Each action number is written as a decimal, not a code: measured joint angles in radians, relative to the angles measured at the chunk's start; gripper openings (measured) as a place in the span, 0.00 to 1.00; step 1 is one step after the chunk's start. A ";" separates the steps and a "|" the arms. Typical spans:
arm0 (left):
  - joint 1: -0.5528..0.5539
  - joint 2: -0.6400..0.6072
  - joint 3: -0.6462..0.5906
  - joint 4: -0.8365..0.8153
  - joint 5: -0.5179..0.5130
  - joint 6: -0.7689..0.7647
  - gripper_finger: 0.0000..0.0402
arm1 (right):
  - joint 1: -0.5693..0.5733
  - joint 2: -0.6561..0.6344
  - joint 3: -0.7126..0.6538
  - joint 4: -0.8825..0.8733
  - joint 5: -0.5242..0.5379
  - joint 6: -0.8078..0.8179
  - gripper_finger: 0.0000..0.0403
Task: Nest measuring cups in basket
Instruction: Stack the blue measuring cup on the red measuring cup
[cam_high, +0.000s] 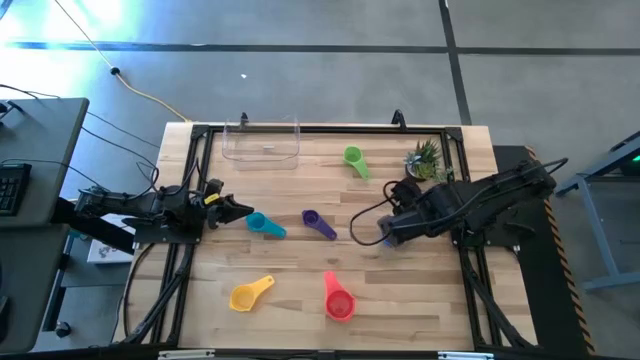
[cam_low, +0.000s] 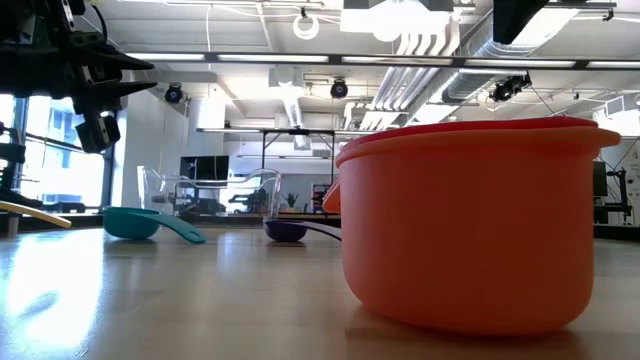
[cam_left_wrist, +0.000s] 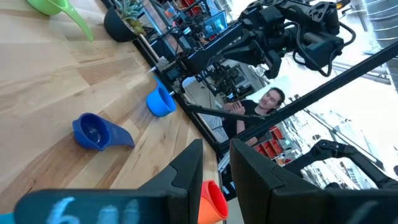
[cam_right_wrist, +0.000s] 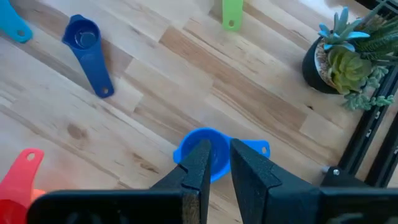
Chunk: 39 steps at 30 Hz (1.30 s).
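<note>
My right gripper (cam_right_wrist: 217, 163) is high above the blue measuring cup (cam_right_wrist: 205, 149), right of the table's middle, near the potted plant. My left gripper (cam_left_wrist: 214, 165) hovers open with a narrow gap at the table's left side, beside the teal cup (cam_high: 265, 225), and touches nothing. The purple cup (cam_high: 320, 224) lies mid-table and the green cup (cam_high: 355, 160) farther back. At the near side are the yellow cup (cam_high: 250, 293) and the red cup nested in the orange one (cam_low: 470, 220). The clear basket (cam_high: 262, 140) stands at the far edge. My right gripper holds nothing. Both fingers are well above the blue cup. The fingers come from above, slanting down. The cup sits on the table.
A small potted plant (cam_high: 425, 158) stands at the far right corner, close behind my right gripper. A black frame (cam_high: 330, 128) edges the table. Bare wood lies between the cups mid-table (cam_high: 300, 260). A person (cam_left_wrist: 264, 102) shows beyond the table's right side.
</note>
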 joint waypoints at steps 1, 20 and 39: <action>0.000 0.000 0.000 0.000 0.000 0.000 0.18 | 0.000 0.001 0.000 0.001 0.005 -0.003 0.13; 0.000 0.000 0.000 0.000 0.000 -0.010 0.18 | 0.001 -0.201 -0.452 0.319 -0.124 -0.051 0.13; 0.000 0.000 0.000 0.020 -0.128 -0.081 0.18 | 0.000 -0.217 -0.639 0.736 -0.243 -0.539 0.31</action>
